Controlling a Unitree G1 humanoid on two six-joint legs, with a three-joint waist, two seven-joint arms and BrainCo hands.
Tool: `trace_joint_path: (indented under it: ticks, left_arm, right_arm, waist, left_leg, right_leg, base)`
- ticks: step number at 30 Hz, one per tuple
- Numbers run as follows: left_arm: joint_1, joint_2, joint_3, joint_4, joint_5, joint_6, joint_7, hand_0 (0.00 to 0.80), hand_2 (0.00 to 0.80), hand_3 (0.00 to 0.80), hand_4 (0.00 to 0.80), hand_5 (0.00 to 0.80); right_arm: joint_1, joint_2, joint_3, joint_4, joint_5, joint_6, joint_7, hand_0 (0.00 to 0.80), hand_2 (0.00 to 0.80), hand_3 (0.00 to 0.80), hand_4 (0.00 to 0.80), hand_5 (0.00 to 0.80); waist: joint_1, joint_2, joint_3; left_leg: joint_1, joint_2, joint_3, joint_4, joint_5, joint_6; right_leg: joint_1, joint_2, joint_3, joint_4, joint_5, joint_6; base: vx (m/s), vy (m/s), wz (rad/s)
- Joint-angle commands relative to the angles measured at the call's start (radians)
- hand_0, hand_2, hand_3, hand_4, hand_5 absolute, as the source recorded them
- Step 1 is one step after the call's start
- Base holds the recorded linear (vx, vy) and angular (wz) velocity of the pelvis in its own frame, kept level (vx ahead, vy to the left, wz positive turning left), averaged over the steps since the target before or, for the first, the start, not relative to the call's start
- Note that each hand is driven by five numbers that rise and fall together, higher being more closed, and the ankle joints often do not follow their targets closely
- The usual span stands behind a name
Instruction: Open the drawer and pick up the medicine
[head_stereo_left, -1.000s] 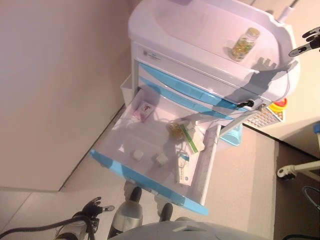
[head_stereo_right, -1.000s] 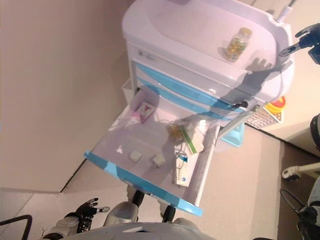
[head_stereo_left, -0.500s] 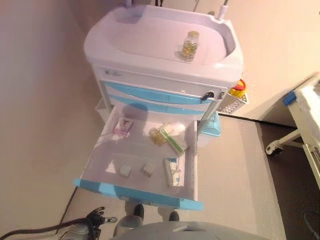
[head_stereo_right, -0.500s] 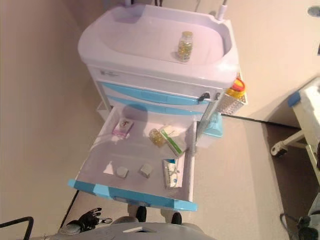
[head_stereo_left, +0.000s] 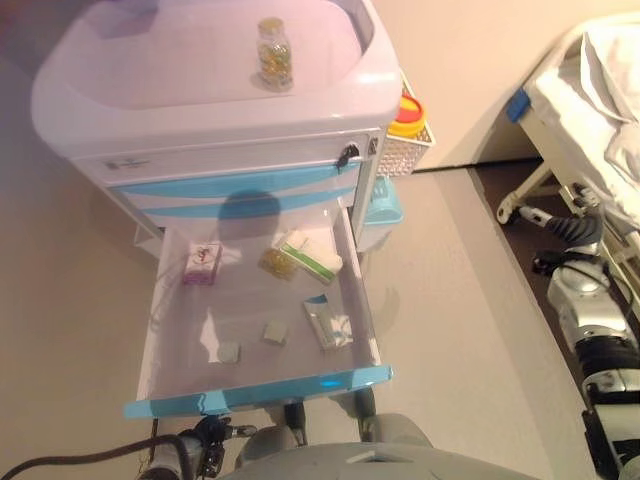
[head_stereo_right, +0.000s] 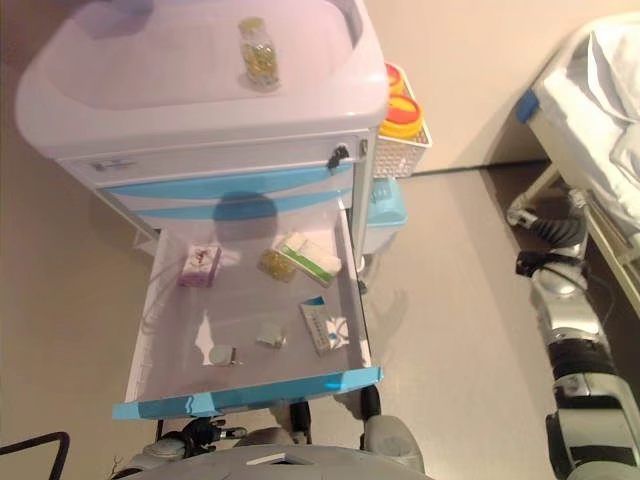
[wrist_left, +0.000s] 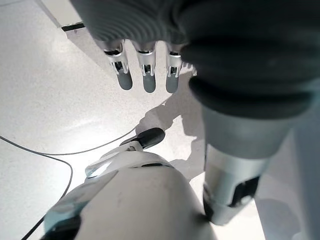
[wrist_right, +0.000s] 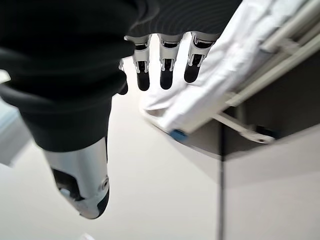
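Observation:
The cart's (head_stereo_left: 210, 110) bottom drawer (head_stereo_left: 260, 392) stands pulled out. In it lie a pink box (head_stereo_left: 202, 264), a bottle of yellow capsules on its side (head_stereo_left: 274, 263), a green-and-white box (head_stereo_left: 311, 255), a blue-and-white box (head_stereo_left: 328, 322) and two small packets (head_stereo_left: 275, 331). Another capsule bottle (head_stereo_left: 273, 53) stands upright on the cart top. My left hand (head_stereo_left: 205, 445) hangs low in front of the drawer, with straight fingers (wrist_left: 145, 75) and nothing in it. My right hand (head_stereo_left: 570, 225) hangs far to the right by the bed, its fingers (wrist_right: 165, 65) straight and empty.
A white basket with a yellow-and-red container (head_stereo_left: 407, 115) hangs on the cart's right side, above a light blue bin (head_stereo_left: 385, 205). A bed with a white sheet (head_stereo_left: 600, 90) stands at the right. A wall runs along the left.
The camera has swung, so the whole picture has shifted. My right hand, raised beside the cart top one second ago, now hangs low by the bed. The drawer's contents have not moved.

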Motion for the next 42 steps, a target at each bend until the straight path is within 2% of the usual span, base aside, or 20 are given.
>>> trace_joint_path:
  ticks: [1,5,8,16,23,31,35,38,42]
  left_arm:
    - [-0.027,-0.009,-0.039,0.028,0.045,-0.017,-0.036,0.0,0.0,0.0,0.0,0.0]
    - [-0.038,0.004,-0.083,-0.011,0.073,-0.019,-0.056,0.0,0.0,0.0,0.0,0.0]
    - [-0.059,0.028,-0.136,-0.066,0.09,-0.048,-0.06,0.0,0.0,0.0,0.0,0.0]
    - [-0.149,0.126,-0.171,-0.322,0.044,-0.018,-0.012,0.0,0.0,0.0,0.0,0.0]
    - [-0.221,0.235,-0.147,-0.505,-0.007,0.003,0.005,0.0,0.0,0.0,0.0,0.0]
    - [-0.326,0.377,-0.04,-0.642,-0.05,0.073,0.021,0.0,0.0,0.0,0.0,0.0]
    - [-0.461,0.456,-0.019,-0.627,-0.071,0.119,0.045,0.0,0.0,0.0,0.0,0.0]
    - [-0.59,0.52,-0.016,-0.545,-0.077,0.14,0.067,0.0,0.0,0.0,0.0,0.0]
    - [-0.729,0.571,-0.005,-0.405,-0.091,0.133,0.112,0.0,0.0,0.0,0.0,0.0]
  right_arm:
    - [0.015,0.017,0.046,-0.046,-0.073,-0.06,0.023,0.0,0.0,0.0,0.0,0.0]
    - [0.066,0.044,0.103,0.035,-0.106,-0.033,0.06,0.0,0.0,0.0,0.0,0.0]
    - [0.075,0.068,0.145,0.168,-0.159,-0.04,0.076,0.0,0.0,0.0,0.0,0.0]
    - [0.09,0.14,0.225,0.346,-0.172,-0.053,0.009,0.0,0.0,0.0,0.0,0.0]
    - [0.109,0.159,0.28,0.375,-0.201,-0.067,0.05,0.0,0.0,0.0,0.0,0.0]
    - [0.175,0.142,0.314,0.271,-0.223,-0.041,0.121,0.0,0.0,0.0,0.0,0.0]
    - [0.19,0.137,0.322,0.259,-0.227,-0.047,0.137,0.0,0.0,0.0,0.0,0.0]
    - [0.201,0.132,0.327,0.239,-0.23,-0.048,0.145,0.0,0.0,0.0,0.0,0.0]
    - [0.22,0.121,0.331,0.196,-0.241,-0.039,0.153,0.0,0.0,0.0,0.0,0.0]
  waist:
    - [-0.011,-0.015,0.03]
    - [-0.015,-0.007,0.053]
    - [-0.01,0.003,0.086]
    - [0.006,0.025,0.187]
    - [0.006,0.032,0.256]
    - [-0.027,0.014,0.291]
    - [-0.056,0.008,0.3]
    - [-0.085,0.001,0.308]
    - [-0.122,-0.012,0.314]
  left_leg:
    - [-0.043,-0.04,-0.036,0.083,-0.124,0.021]
    - [-0.072,-0.039,-0.035,0.1,-0.12,0.021]
    - [-0.107,-0.038,-0.042,0.123,-0.114,0.021]
    - [-0.238,-0.048,-0.069,0.242,-0.109,0.03]
    - [-0.345,-0.061,-0.072,0.367,-0.127,0.042]
    - [-0.428,-0.065,-0.036,0.516,-0.186,0.059]
    - [-0.454,-0.058,-0.016,0.555,-0.206,0.065]
    - [-0.469,-0.049,0.005,0.58,-0.22,0.068]
    - [-0.481,-0.031,0.034,0.605,-0.229,0.067]
  right_leg:
    - [-0.024,-0.028,-0.028,0.057,-0.011,0.038]
    - [-0.043,-0.026,-0.032,0.066,-0.013,0.035]
    - [-0.067,-0.024,-0.042,0.083,-0.017,0.028]
    - [-0.162,-0.023,-0.077,0.174,-0.034,0.004]
    - [-0.264,-0.023,-0.088,0.279,-0.05,-0.015]
    - [-0.358,-0.023,-0.04,0.389,-0.071,-0.018]
    - [-0.395,-0.017,-0.016,0.416,-0.07,-0.016]
    - [-0.421,-0.011,0.01,0.427,-0.063,-0.011]
    - [-0.441,-0.004,0.039,0.421,-0.049,-0.004]
  base:
    - [0.0,0.0,0.0]
    - [-0.032,-0.028,-0.03]
    - [-0.049,-0.039,-0.01]
    - [-0.077,-0.019,0.03]
    - [-0.032,0.02,0.03]
    - [0.038,0.059,-0.07]
    - [0.039,0.066,-0.11]
    - [0.03,0.067,-0.18]
    - [0.024,0.06,-0.24]
